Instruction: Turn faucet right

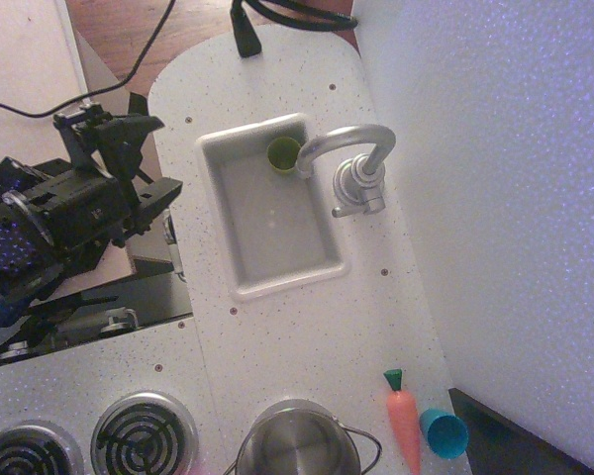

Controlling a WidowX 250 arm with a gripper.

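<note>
I see the faucet (354, 170) near the surface's (307, 336) far right edge, its spout arching left over the sink (267, 213). My gripper (129, 148) hovers off the left edge; I cannot tell the jaws' opening.

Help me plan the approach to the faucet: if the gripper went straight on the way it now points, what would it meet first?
Probably the near rim of the sink; the gripper points that way, but its height is unclear, so it may pass above.
</note>
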